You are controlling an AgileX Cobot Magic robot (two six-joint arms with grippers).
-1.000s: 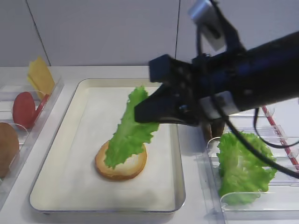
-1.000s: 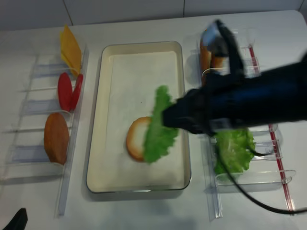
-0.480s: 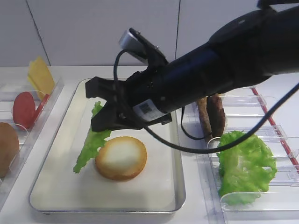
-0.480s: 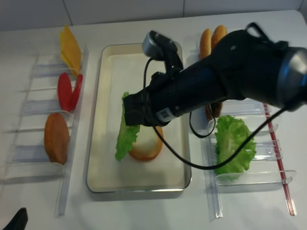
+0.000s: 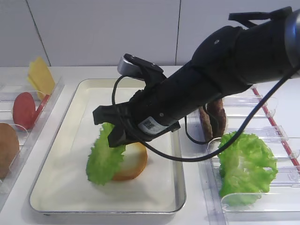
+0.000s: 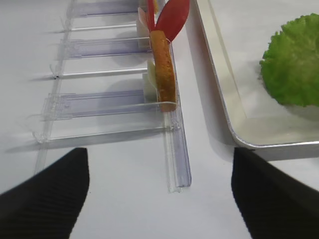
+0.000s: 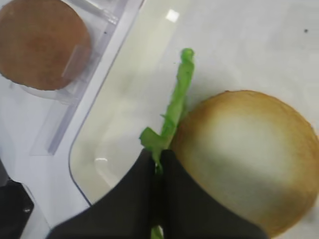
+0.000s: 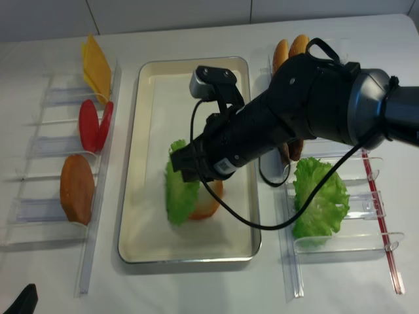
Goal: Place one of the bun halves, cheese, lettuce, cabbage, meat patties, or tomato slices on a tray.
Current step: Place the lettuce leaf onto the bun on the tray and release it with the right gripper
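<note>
My right gripper [image 5: 117, 136] is shut on the top edge of the lettuce [image 5: 105, 159], a ruffled bright green leaf. The leaf hangs down on edge over the cream tray [image 5: 61, 183], against the left side of a bun half [image 5: 135, 161] that lies cut face up. From the right wrist, the black fingertips [image 7: 144, 167] pinch the lettuce [image 7: 177, 107] beside the bun half [image 7: 244, 149]. My left gripper [image 6: 159, 199] is open over bare table, left of the tray's rim [image 6: 224, 84], holding nothing.
The left rack holds cheese [image 5: 40, 75], tomato slices [image 5: 23, 110] and a bun [image 5: 7, 150]. In the right rack are a bunch of green leaves [image 5: 243, 164], meat patties [image 5: 213, 117] and buns [image 8: 288, 49]. My right arm spans the tray's right half.
The right gripper swung the lettuce from above the bun half out to the tray's left, then brought it down. The leaf now hangs low against the bun's left side.
</note>
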